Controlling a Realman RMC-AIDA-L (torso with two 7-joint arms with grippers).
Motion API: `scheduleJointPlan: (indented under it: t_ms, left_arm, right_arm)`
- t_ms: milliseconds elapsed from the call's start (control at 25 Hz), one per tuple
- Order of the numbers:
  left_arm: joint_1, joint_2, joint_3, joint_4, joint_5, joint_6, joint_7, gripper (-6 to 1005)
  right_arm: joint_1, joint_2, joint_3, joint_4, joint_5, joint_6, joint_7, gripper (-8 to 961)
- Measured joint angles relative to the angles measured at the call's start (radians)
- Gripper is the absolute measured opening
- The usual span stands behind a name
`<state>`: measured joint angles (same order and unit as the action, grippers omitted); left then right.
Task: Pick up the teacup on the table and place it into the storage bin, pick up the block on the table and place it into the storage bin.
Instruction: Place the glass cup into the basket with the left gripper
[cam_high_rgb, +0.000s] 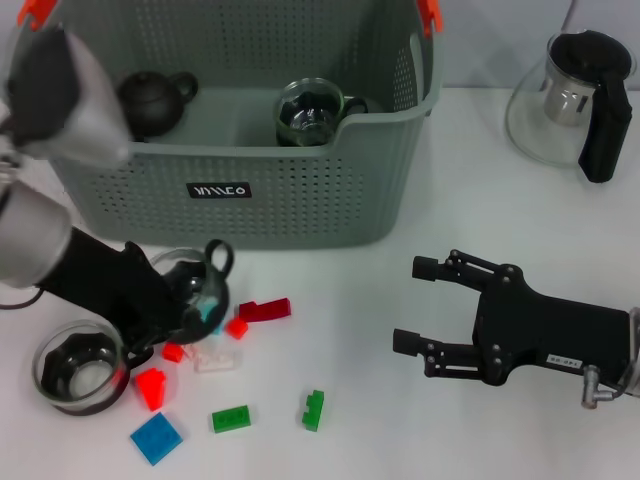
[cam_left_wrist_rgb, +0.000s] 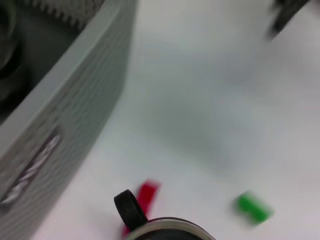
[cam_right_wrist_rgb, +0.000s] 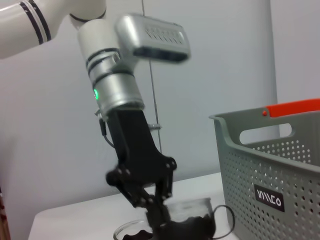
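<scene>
1. Storage bin (cam_high_rgb: 300, 200): grey perforated basket with orange handle clips at the far side of the white table (cam_high_rgb: 400, 420). It already holds a dark teapot (cam_high_rgb: 155, 100) and a glass cup (cam_high_rgb: 312, 110).
2. Teacup (cam_high_rgb: 195, 290): clear glass with a black loop handle, held off the table just in front of the bin wall. Judged light but rigid, smooth and breakable; the rim beside the handle looks the surest place to pinch.
3. Left gripper (cam_high_rgb: 165, 320): lifting the teacup, its fingers at the rim. The right wrist view suggests they pinch the glass wall, and they are truly clamped.
4. Second glass cup (cam_high_rgb: 80, 365): stands near the table's front edge, just beside the left arm.
5. Blocks: a long red block (cam_high_rgb: 265, 310), a blue block (cam_high_rgb: 156, 437), a flat green block (cam_high_rgb: 231, 418) and an upright green block (cam_high_rgb: 314, 410), scattered in front of the teacup. Judged light, hard and unbreakable; the flat sides offer an easy hold.
6. Right gripper (cam_high_rgb: 420, 305): idle above the table's right side, fingers spread apart, holding nothing.
7. Glass pitcher (cam_high_rgb: 570, 100): far right, outside the task.
</scene>
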<state>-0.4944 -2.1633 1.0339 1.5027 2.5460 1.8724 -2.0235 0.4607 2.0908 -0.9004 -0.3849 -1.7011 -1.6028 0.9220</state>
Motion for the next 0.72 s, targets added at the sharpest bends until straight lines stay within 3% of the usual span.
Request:
scheduleJointPlan:
  t_ms: [120, 200, 240, 280, 320, 360, 440, 520, 600, 720]
  left_arm:
    - [-0.028, 0.008, -0.185, -0.086, -0.105, 0.104, 0.129, 37]
    - [-0.042, 0.034, -0.301, -0.183, -0.203, 0.166, 0.213, 37]
    - [-0.037, 0.082, -0.349, -0.307, -0.322, 0.187, 0.267, 37]
    - [-0.037, 0.082, -0.349, -0.307, -0.322, 0.187, 0.267, 37]
    - [-0.034, 0.1, -0.356, -0.349, -0.362, 0.19, 0.284, 37]
    - [-0.028, 0.14, -0.357, -0.448, -0.447, 0.19, 0.316, 37]
    - [-0.025, 0.2, -0.36, -0.604, -0.565, 0.191, 0.377, 37]
    - [-0.026, 0.238, -0.367, -0.725, -0.666, 0.189, 0.425, 37]
    - [-0.029, 0.253, -0.394, -0.787, -0.754, 0.185, 0.441, 37]
    - [-0.049, 0.249, -0.469, -0.791, -0.848, 0.173, 0.385, 37]
  right_arm:
    - [-0.001, 0.0, 0.0, 0.0, 0.0, 0.0, 0.0, 909]
    - [0.0, 0.0, 0.0, 0.0, 0.0, 0.0, 0.0, 909]
    - [0.0, 0.0, 0.0, 0.0, 0.0, 0.0, 0.0, 909]
    - [0.0, 0.0, 0.0, 0.0, 0.0, 0.0, 0.0, 909]
    - [0.0, 0.0, 0.0, 0.0, 0.0, 0.0, 0.0, 909]
    - [-0.001, 0.0, 0.0, 0.0, 0.0, 0.0, 0.0, 909]
    - [-0.001, 0.0, 0.0, 0.0, 0.0, 0.0, 0.002, 909]
    - [-0.001, 0.0, 0.0, 0.0, 0.0, 0.0, 0.005, 909]
    - [0.0, -0.001, 0.0, 0.0, 0.0, 0.0, 0.007, 909]
    - [0.004, -0.001, 0.0, 0.0, 0.0, -0.001, 0.013, 909]
